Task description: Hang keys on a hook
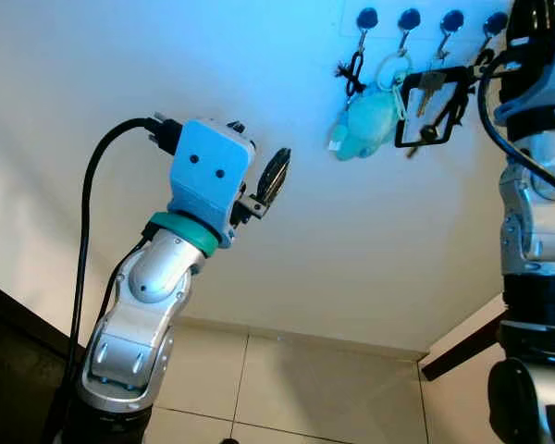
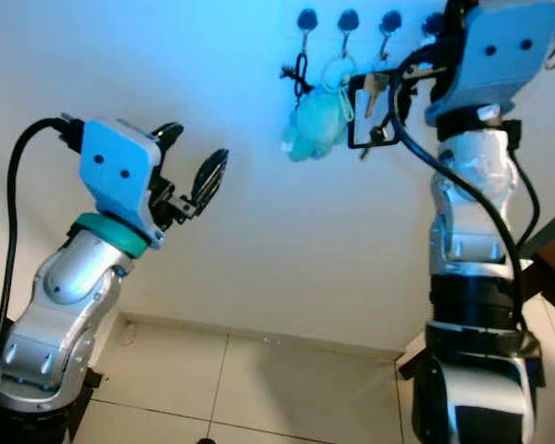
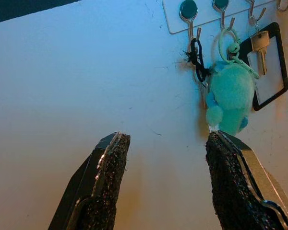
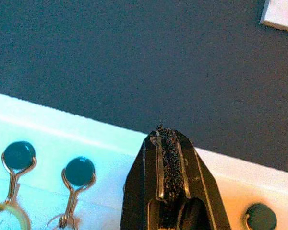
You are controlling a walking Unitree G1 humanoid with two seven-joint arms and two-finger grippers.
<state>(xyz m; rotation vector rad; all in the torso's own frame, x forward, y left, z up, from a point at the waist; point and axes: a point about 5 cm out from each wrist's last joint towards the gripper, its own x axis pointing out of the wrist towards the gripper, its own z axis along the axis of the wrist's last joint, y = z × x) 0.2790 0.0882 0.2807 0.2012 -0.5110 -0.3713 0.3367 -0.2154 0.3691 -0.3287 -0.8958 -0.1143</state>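
Note:
A white hook rack (image 3: 175,21) is mounted high on the wall. A black cord (image 3: 197,52) hangs from its first hook, a teal plush keychain (image 1: 365,120) from the second. On the third hang a brass key (image 3: 260,43) and a black-framed tag (image 1: 432,106). My right gripper (image 4: 165,136) is raised to the rack beside the key and tag. Its fingers are pressed shut with the tips against the rack, and I make out nothing between them. My left gripper (image 2: 190,153) is held up, open and empty, well left of and below the hooks.
The wall is plain white below the rack. Beige floor tiles (image 1: 296,388) and a baseboard lie beneath. A dark piece of furniture (image 1: 9,361) is at the lower left, and a dark wooden edge (image 1: 462,351) is at the lower right by my right arm (image 1: 536,213).

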